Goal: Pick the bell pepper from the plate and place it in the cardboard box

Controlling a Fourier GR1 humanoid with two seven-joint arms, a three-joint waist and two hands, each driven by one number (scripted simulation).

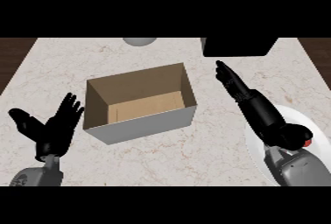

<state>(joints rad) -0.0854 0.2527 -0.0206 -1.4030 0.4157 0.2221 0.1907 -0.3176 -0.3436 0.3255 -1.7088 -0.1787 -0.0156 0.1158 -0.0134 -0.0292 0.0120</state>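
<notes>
Cardboard box (142, 124) mid-counter; right hand (265, 113) straight-fingered over plate (299, 117) rim; left hand (58, 127) spread.

Matt brown cardboard box (137, 85) with grey outer wall, smooth veined stone-look counter (194, 153), smooth white plate (301, 119)

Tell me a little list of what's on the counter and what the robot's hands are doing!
cardboard box: middle of counter, top open, nothing seen inside
plate: white, right side, partly under the right arm
bell pepper: red bit showing by the thumb, over the plate
right hand: open, fingers straight, above plate
left hand: open, resting lower left
</notes>
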